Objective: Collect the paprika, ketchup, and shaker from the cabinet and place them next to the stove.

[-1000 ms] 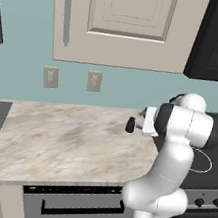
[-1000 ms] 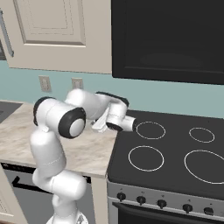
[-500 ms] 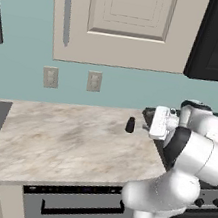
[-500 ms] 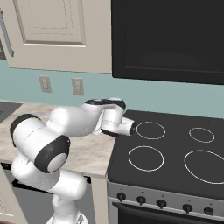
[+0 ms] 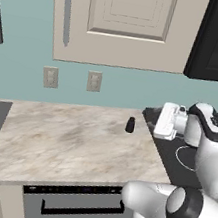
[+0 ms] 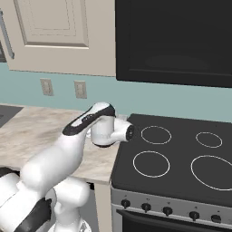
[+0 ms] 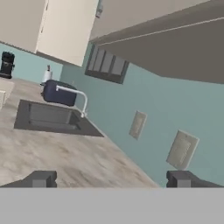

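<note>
From the left base view, one tiny stubby black cylindrical shaker (image 5: 130, 125) with a slightly narrower rounded top stands upright on the pale marbled stone surface (image 5: 64, 144), its long axis vertical, near the left edge of the flat black glass stove (image 5: 184, 155) but apart from it. The white arm's tool (image 5: 166, 120) hangs to the right of the shaker, over the stove's edge, clear of it. Above is the one beige panelled cabinet door (image 5: 126, 20) with its long grey bar handle (image 5: 66, 12), shut. Two beige wall outlets (image 5: 94, 81) sit on the teal wall.

From the right base view, the stove shows four thin white burner rings (image 6: 151, 163).

In the hand view, the tool's two dark fingertips (image 7: 40, 179) stand wide apart with nothing between them, released. A dark sink basin (image 7: 48, 117) with a white faucet (image 7: 75, 97) lies in the surface.
</note>
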Controlling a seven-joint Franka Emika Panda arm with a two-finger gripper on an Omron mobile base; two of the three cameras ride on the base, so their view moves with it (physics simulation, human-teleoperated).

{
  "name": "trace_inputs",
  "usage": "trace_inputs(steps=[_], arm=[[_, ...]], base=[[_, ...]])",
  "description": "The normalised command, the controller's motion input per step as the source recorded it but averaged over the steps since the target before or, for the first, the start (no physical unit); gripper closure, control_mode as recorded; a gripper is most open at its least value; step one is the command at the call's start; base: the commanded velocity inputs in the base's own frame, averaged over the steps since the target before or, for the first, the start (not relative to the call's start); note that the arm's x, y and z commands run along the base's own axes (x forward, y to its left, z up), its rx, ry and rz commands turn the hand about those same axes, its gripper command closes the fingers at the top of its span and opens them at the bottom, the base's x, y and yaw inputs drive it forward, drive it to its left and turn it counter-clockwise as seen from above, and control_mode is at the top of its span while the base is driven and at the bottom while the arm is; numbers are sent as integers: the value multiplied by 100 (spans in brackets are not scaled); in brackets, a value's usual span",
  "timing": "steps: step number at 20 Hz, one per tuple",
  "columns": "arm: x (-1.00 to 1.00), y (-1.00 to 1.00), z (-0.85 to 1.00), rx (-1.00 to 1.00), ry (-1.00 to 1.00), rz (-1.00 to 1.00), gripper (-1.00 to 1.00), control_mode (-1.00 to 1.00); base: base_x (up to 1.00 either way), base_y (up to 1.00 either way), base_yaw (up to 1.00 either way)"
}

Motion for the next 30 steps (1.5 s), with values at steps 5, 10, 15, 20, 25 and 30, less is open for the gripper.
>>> trace_inputs(steps=[5, 10, 15, 20, 25, 30], arm=[[-65, 17, 46, -2, 0, -10, -100, -100], [-66, 22, 34, -3, 1, -10, -100, -100], [-67, 26, 19, -3, 3, -10, -100, -100], [-62, 33, 17, -3, 8, -10, -100, -100], [-30, 43, 10, -7, 16, -8, -100, -100], [-11, 52, 0, -14, 16, -4, -100, -100]], base=[[0, 0, 0], [0, 0, 0], [0, 0, 0], [0, 0, 0], [0, 0, 0], [0, 0, 0]])
